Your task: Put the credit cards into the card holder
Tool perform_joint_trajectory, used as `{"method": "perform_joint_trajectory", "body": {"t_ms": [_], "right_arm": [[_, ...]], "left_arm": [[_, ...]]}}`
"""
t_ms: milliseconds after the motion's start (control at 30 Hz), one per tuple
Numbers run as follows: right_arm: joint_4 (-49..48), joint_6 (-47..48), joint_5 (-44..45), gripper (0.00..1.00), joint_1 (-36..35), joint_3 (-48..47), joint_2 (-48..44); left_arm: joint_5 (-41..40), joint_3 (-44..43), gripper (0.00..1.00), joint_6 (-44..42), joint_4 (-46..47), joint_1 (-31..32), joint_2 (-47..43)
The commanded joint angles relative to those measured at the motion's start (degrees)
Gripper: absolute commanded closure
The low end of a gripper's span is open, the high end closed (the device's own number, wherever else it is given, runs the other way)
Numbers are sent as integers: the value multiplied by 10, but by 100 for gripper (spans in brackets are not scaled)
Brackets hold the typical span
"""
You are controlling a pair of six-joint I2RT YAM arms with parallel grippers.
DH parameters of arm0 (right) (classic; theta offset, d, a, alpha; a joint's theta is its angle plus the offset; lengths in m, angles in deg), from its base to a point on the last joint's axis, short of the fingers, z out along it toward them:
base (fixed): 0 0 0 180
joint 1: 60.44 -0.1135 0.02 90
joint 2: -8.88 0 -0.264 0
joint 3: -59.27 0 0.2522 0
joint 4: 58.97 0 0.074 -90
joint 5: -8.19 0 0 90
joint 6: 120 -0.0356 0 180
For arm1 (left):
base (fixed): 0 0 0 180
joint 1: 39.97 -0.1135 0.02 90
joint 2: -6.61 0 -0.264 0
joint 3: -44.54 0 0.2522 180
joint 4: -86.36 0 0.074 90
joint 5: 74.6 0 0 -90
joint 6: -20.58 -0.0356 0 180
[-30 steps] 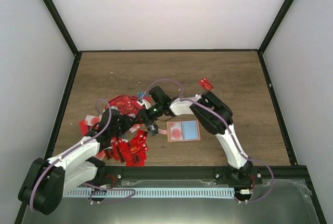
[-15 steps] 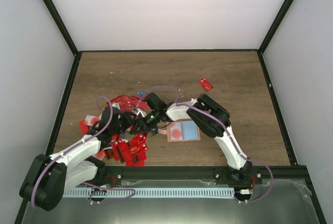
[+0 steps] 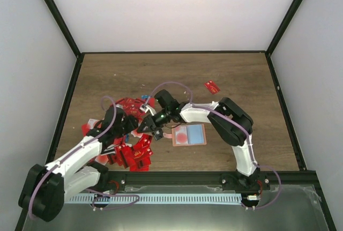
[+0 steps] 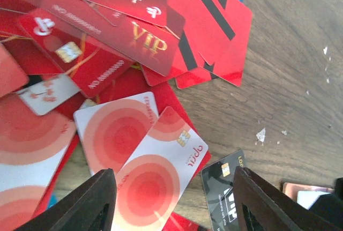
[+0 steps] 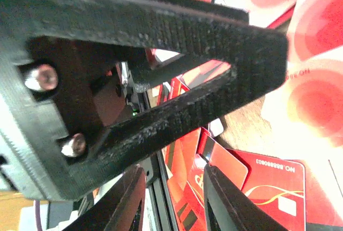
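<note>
The credit cards (image 3: 124,137) lie in a loose, mostly red heap at the table's front left. The card holder (image 3: 188,134) lies open and flat to their right, its light blue and pink-red inside showing. My left gripper (image 3: 132,126) is open low over the heap. In the left wrist view it (image 4: 177,204) is over a pale card with red circles (image 4: 155,180) and a black card (image 4: 225,180). My right gripper (image 3: 148,129) reaches left past the holder, tip close to the left gripper. Its jaws (image 5: 171,201) are open and empty over red cards (image 5: 252,188); the left gripper's black finger (image 5: 161,32) fills that view.
One red card (image 3: 212,87) lies alone at the back right of the holder. Small white flecks (image 4: 261,134) lie on the wood beside the heap. A black frame rail (image 3: 177,177) runs along the near edge.
My right gripper has stayed by the heap's right edge while its elbow swung to the right. My left gripper has risen a little over the cards.
</note>
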State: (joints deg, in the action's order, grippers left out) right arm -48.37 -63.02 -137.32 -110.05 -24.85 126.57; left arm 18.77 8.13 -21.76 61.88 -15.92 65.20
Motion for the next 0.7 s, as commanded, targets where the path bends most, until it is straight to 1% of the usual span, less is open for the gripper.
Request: {"method": "perform_joint_trajectory", "body": {"t_ms": [0,100,200,333,533,667], "right_arm": [[40,35,63,68,11,-15,-28],[82,53,140,68,17,-52,-2],[116,65,188,68,18,-95,40],[120,70,219,68,18,-117,72],[113,75,253,68,19,-132,82],[107,77,259,68,20,-130,78]], "left_arm": [[-44,-14,35,-9,-112,2,-39],[-36,-1,30,5,-116,2,-46],[-18,18,28,17,-86,2,-36],[24,39,28,22,-34,2,-10],[25,45,28,23,-12,2,11],[25,45,28,23,-6,2,20]]}}
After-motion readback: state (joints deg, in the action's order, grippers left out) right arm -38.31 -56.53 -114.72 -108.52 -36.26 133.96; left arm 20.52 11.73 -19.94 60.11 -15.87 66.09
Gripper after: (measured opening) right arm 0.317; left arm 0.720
